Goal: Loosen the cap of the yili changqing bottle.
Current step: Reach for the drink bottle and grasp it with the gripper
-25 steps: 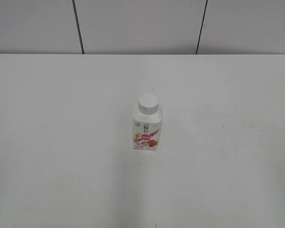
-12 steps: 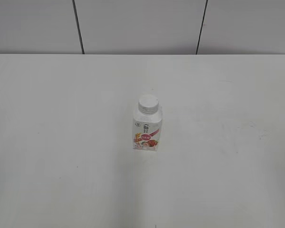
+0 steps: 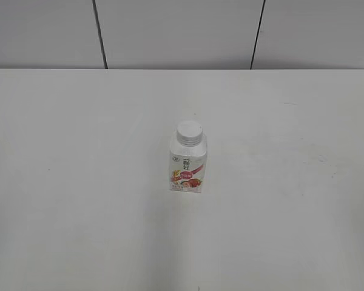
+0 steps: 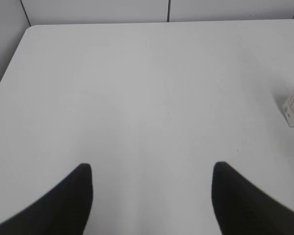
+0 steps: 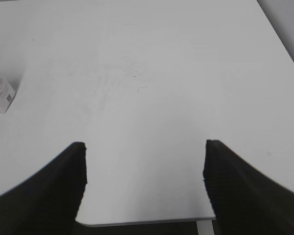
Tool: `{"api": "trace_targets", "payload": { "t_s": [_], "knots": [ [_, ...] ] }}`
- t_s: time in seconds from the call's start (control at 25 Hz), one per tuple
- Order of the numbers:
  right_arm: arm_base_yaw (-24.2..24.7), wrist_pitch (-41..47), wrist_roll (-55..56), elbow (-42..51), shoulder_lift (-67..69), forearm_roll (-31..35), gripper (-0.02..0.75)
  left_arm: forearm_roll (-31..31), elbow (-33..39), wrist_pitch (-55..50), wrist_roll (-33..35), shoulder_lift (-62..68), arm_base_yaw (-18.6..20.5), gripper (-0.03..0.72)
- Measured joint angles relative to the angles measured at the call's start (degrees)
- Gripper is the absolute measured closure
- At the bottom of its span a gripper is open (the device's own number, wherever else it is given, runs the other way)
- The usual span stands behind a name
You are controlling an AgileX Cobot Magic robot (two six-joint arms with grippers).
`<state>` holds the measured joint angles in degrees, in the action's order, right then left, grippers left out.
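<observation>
Both our grippers are spread wide with nothing in them: the left gripper (image 4: 152, 196) and the right gripper (image 5: 144, 181) each hang over bare table (image 3: 79, 182), well apart from the bottle (image 3: 187, 167). Neither arm shows in the exterior view at all. Bottle stands upright mid-table with the cap (image 3: 189, 131) on top; each wrist view only catches a corner of it at the frame edge. So we'd say we're at the very start, approach not begun. Next up, we reckon one gripper has to clamp the squarish body so it can't spin, while the other comes down onto the cap and twists.
</observation>
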<state>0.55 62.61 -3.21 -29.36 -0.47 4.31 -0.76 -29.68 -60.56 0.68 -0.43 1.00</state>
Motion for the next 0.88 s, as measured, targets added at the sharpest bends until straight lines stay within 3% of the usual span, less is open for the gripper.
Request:
{"api": "trace_targets", "payload": {
  "t_s": [0.64, 0.88],
  "knots": [
    [0.0, 0.0, 0.0, 0.0, 0.0, 0.0, 0.151, -1.34, -0.3, 1.21, 0.0, 0.0, 0.0, 0.232],
    [0.0, 0.0, 0.0, 0.0, 0.0, 0.0, 0.151, -1.76, -0.96, 6.05, 0.0, 0.0, 0.0, 0.258]
  ]
}}
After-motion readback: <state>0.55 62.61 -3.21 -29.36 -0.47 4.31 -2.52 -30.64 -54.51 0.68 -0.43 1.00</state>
